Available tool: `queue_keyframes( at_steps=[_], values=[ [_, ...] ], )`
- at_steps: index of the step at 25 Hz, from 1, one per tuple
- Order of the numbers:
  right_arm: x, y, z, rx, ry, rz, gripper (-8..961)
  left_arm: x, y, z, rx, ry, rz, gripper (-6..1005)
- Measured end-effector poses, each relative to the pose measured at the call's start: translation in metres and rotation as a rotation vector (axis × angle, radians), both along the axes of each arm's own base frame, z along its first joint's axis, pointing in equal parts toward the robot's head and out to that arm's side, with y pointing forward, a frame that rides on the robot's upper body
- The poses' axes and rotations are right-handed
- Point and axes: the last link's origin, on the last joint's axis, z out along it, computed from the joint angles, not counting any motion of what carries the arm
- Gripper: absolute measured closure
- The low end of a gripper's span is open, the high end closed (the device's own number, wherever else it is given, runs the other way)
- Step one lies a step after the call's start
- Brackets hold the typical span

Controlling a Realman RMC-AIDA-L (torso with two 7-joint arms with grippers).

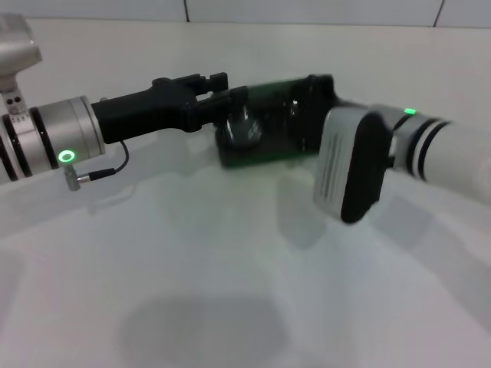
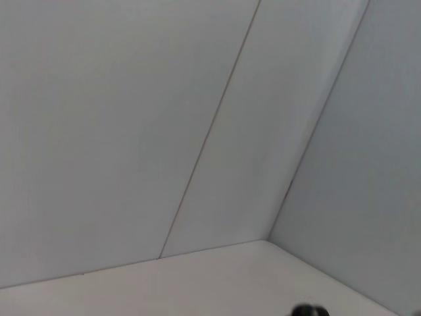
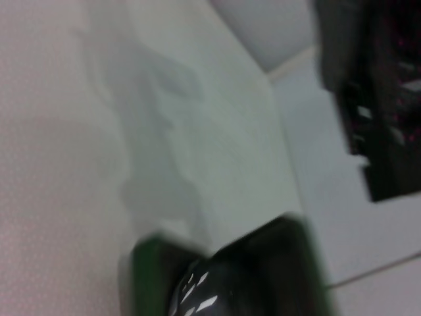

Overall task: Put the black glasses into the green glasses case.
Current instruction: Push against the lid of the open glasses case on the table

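The green glasses case lies open on the white table at the back centre. The black glasses rest inside it, one lens showing. My left gripper reaches in from the left and hovers just above the glasses, its fingers slightly apart with nothing seen between them. My right gripper comes from the right and sits at the case's right end, mostly hidden behind its own wrist. In the right wrist view the green glasses case shows blurred, the black glasses glint inside, and the left gripper is beyond.
White table spreads out in front of the case, with a white tiled wall behind. The right arm's grey and black wrist block stands in front of the case's right end. The left wrist view shows wall panels, the white table and a small black object at the bottom edge.
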Motion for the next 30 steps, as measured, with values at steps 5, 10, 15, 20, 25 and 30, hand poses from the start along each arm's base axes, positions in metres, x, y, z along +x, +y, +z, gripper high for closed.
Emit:
queue_keyframes(
  at_steps=[5,10,15,20,25,30],
  values=[
    [-0.003,0.015,0.008,0.003,0.051,-0.048,704,0.001,0.001,-0.001,0.000,0.001,-0.002,408],
    [-0.003,0.015,0.007,-0.004,0.063,-0.056,688,0.001,0.001,-0.001,0.001,0.003,0.002,406],
    [0.001,0.006,0.016,-0.017,0.125,-0.070,672,-0.003,0.000,-0.001,0.004,0.008,0.015,404],
    [0.003,0.014,0.052,0.039,0.240,-0.079,655,-0.002,0.001,-0.001,0.003,0.016,0.007,403],
    [0.001,0.019,0.051,0.078,0.183,-0.062,639,0.002,0.003,-0.002,0.001,0.017,-0.003,401],
    [0.000,0.011,0.031,0.086,0.084,-0.037,623,-0.002,0.004,0.002,0.033,-0.003,0.025,399]
  ],
)
